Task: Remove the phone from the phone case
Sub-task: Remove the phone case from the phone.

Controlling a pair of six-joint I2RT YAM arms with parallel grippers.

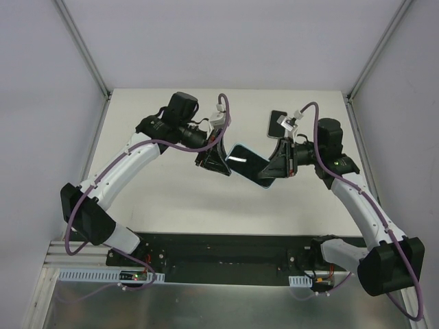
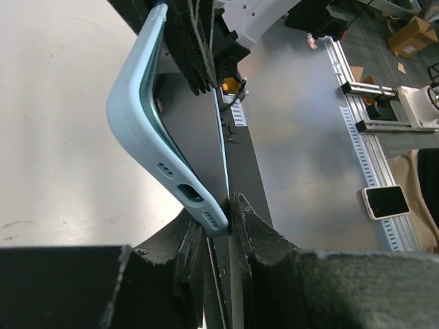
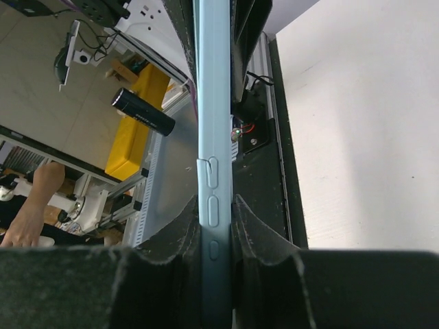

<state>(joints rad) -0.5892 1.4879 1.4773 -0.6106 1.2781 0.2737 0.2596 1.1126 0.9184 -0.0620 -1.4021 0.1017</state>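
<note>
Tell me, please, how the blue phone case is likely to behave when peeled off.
Probably soft and bendy: the case bows away from the phone without creasing. Likely grippy, not slippery: its matte corner sits pinched between the left fingers. It may spring back if released.

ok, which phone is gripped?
The light-blue-cased phone, clamped between left gripper and right gripper; the dark phone lies untouched on the table.
</note>
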